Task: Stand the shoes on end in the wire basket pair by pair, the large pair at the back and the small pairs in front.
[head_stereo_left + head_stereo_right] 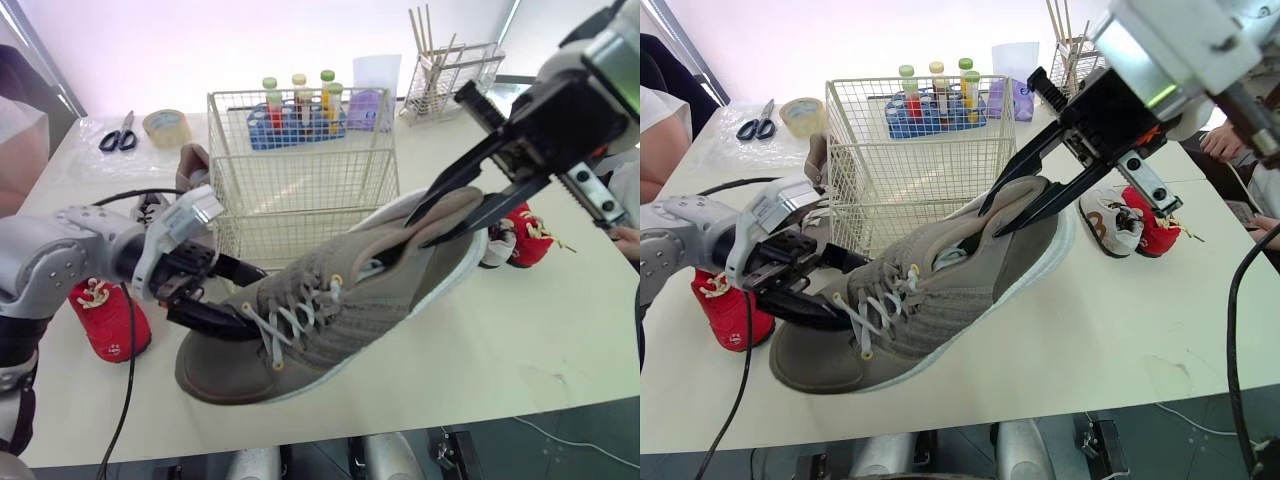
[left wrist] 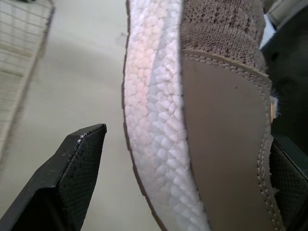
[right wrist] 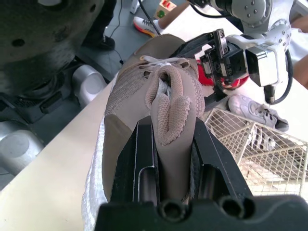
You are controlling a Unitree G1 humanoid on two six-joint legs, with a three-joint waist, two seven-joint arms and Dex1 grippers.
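Note:
A large grey-brown shoe [image 1: 330,310] with a white sole is tilted in front of the wire basket [image 1: 300,94], heel raised and toe low near the table's front. My right gripper [image 1: 418,232] is shut on its heel collar; the right wrist view shows the heel tab [image 3: 168,120] pinched between the black fingers. My left gripper [image 1: 255,300] is open, its fingers straddling the forefoot; one fingertip [image 2: 77,163] stands apart from the white sole [image 2: 154,120]. The basket holds no shoes. A small red shoe [image 1: 105,315] lies at the left. A red one [image 1: 527,232] and a white one [image 1: 1108,222] lie at the right.
Behind the basket stand a blue rack of tubes [image 1: 297,112], a tape roll [image 1: 165,127], scissors [image 1: 118,135] and a wire rack of sticks [image 1: 450,70]. Another shoe's heel [image 1: 190,163] shows left of the basket. A black cable [image 1: 128,390] hangs off the front left. A person's arm [image 1: 660,140] is at the left.

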